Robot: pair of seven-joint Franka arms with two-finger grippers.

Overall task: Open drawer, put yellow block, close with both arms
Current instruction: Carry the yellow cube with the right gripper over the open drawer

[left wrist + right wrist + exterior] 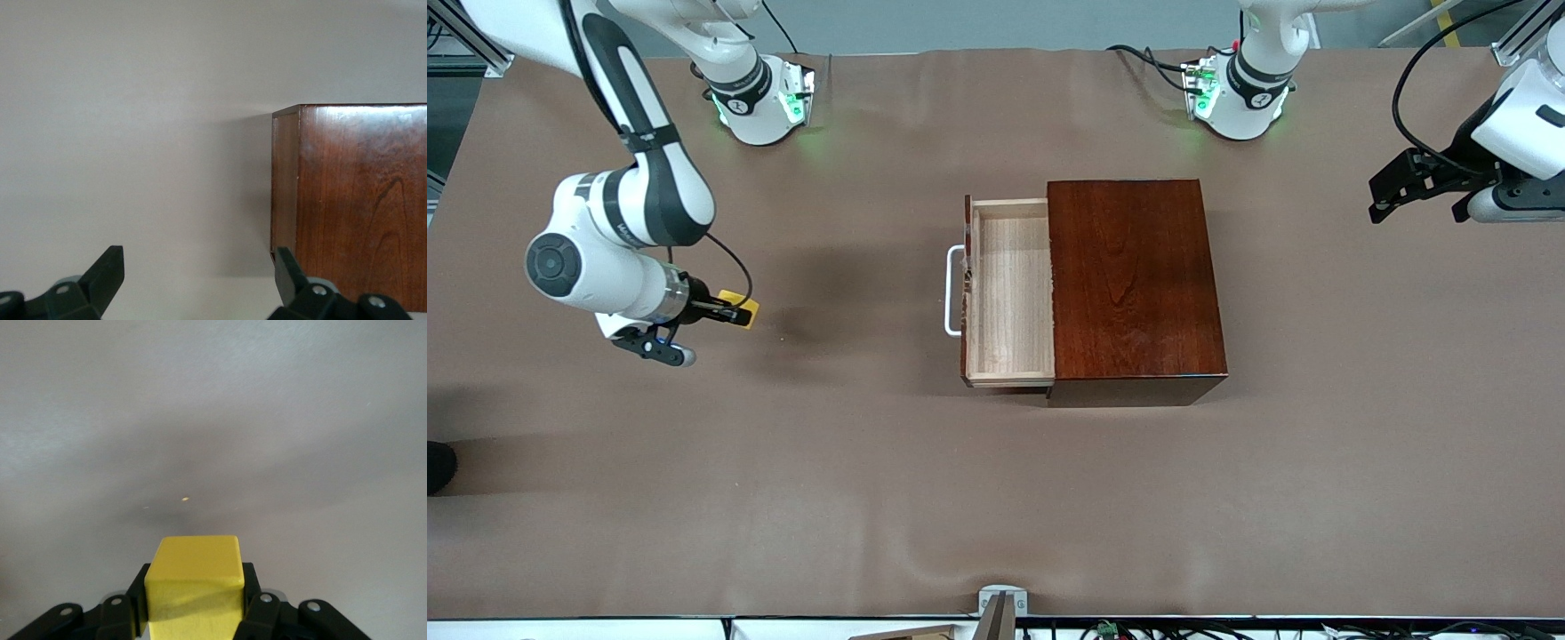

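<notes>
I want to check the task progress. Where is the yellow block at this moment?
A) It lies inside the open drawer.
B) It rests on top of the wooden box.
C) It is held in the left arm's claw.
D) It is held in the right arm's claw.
D: the right claw is shut on the yellow block, over bare table toward the right arm's end, while the open drawer holds nothing.

The yellow block [744,308] is mostly covered in the front view by the right gripper [734,312] clamped on it near the table's right-arm end, and the right wrist view cuts its lower part. The left gripper [1392,189], fingers spread, hangs by the left-arm edge, its arm cropped there. The wooden box [357,200] hides the drawer's [1009,293] inner end.
</notes>
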